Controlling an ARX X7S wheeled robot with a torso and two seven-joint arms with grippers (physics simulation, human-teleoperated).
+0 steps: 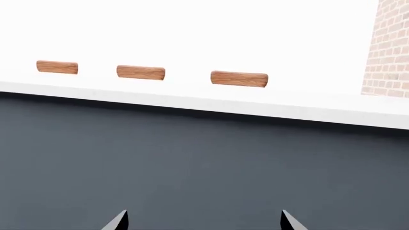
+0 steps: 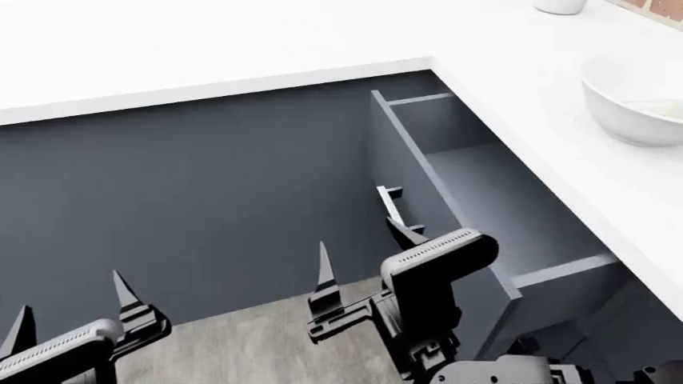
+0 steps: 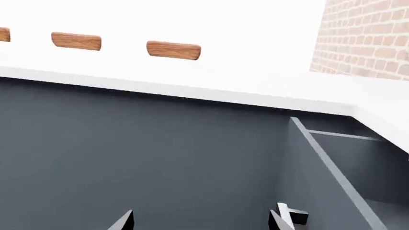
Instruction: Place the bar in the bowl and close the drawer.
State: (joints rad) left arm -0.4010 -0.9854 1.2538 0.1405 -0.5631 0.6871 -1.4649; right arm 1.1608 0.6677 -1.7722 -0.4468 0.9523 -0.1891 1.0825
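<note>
The drawer (image 2: pixel 469 200) stands pulled out from under the white counter, its grey inside bare. Its dark front (image 3: pixel 319 167) carries a short bar handle (image 2: pixel 391 205). On the counter beyond it sits the white bowl (image 2: pixel 629 104), with a faint pale cream bar (image 2: pixel 660 107) lying inside. My right gripper (image 2: pixel 363 250) is open and holds nothing. It sits just outside the drawer front, one fingertip close beside the handle (image 3: pixel 291 215). My left gripper (image 2: pixel 70 307) hangs open and holds nothing too, low at the left, and faces the dark cabinet front (image 1: pixel 204 163).
A small white cup (image 2: pixel 561 5) stands at the counter's far end. The counter edge (image 2: pixel 213 88) runs above the dark cabinet fronts. Three wooden blocks (image 1: pixel 141 72) sit on the white wall, with a brick wall (image 3: pixel 367 38) to the right. Grey floor (image 2: pixel 245 344) lies below the arms.
</note>
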